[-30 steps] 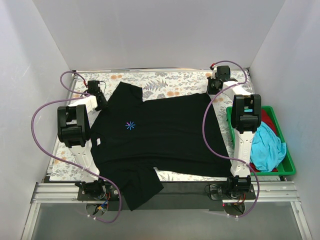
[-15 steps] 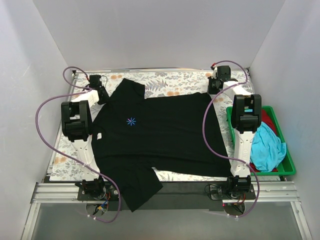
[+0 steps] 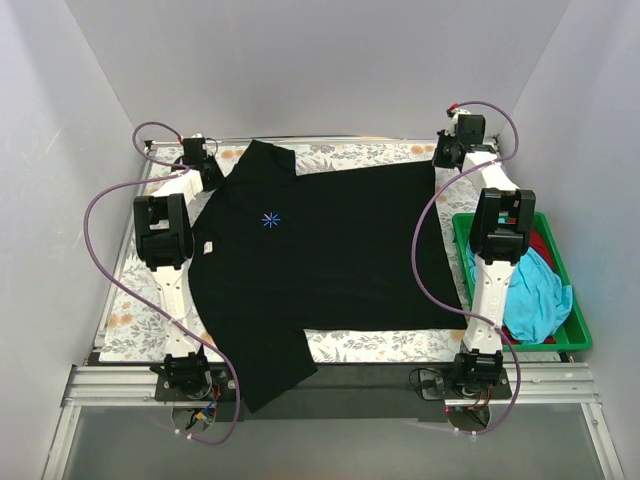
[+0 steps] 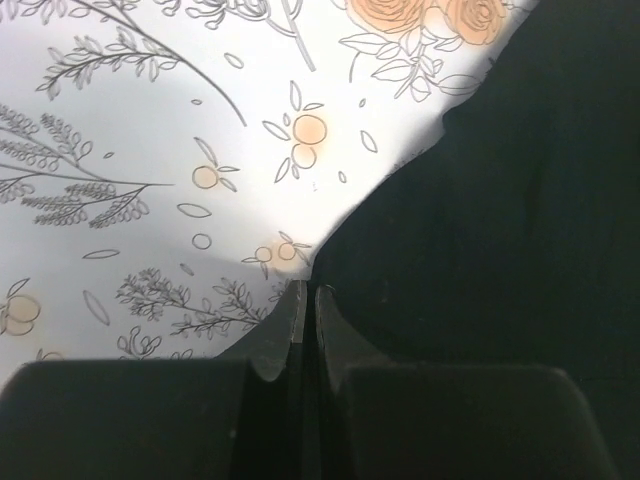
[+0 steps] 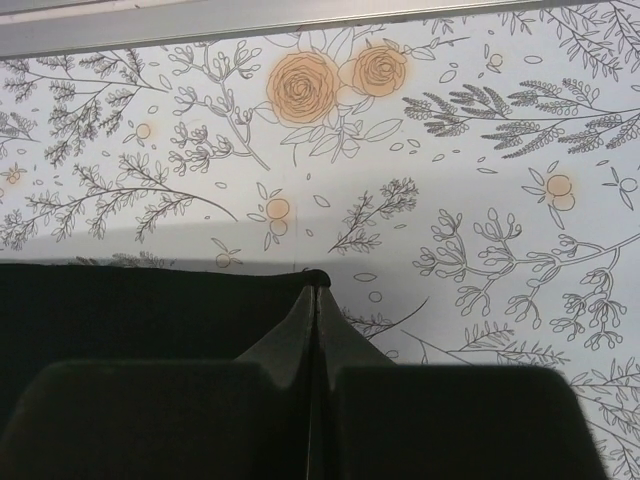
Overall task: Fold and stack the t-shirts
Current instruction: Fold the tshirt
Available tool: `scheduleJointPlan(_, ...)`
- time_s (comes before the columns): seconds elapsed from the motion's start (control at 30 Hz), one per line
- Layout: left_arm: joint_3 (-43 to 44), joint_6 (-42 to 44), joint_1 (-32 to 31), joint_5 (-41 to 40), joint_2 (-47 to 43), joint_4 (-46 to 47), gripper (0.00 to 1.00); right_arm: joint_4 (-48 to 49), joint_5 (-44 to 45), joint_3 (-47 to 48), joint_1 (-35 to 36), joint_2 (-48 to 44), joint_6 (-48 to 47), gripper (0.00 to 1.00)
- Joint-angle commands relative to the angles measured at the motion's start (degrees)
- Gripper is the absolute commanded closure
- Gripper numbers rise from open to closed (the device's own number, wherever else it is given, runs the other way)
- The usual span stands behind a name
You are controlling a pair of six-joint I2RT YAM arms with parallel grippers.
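Note:
The large black t-shirt (image 3: pixel 320 250) lies spread across the floral table, its blue starburst mark (image 3: pixel 270 219) near the far left. One sleeve hangs over the near edge. My left gripper (image 3: pixel 207 168) is shut on the shirt's far-left edge (image 4: pixel 480 200). My right gripper (image 3: pixel 447 152) is shut on the shirt's far-right corner (image 5: pixel 150 300). The turquoise t-shirt (image 3: pixel 535 290) and the red t-shirt (image 3: pixel 541 240) lie crumpled in the tray.
The green plastic tray (image 3: pixel 578 330) stands at the right edge of the table. The floral tablecloth (image 3: pixel 140 310) shows at the left and along the far edge (image 5: pixel 400 150). White walls close in the table on three sides.
Both grippers have moved toward the far edge, dragging the black shirt away from me. Less of the shirt hangs over the near edge.

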Motion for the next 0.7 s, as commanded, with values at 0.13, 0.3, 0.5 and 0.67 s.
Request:
scheduleJointPlan(0.13, 2.83, -0.98, 0.27, 1.49, 1.62, 0.4, 1.0, 2.69, -5.18, 3.33, -2.83, 2.17, 2.52, 0.99)
scheduleJointPlan(0.3, 1.78, -0.98, 0.53, 2.28, -1.27, 0.48, 1.0, 2.6, -6.86, 1.66, -3.18, 0.24, 2.0, 0.99)
scheduleJointPlan(0.5, -1.56, -0.72, 1.23, 2.55, -6.37, 1.63, 1.0, 2.6, -7.91, -1.23, -3.53, -4.41, 0.85, 0.99)
scheduleJointPlan(0.67, -5.51, 0.69, 1.41, 2.11, -11.11, 1.98, 1.0, 2.16, -8.0, -5.8, -3.71, -9.25, -0.46, 0.99)
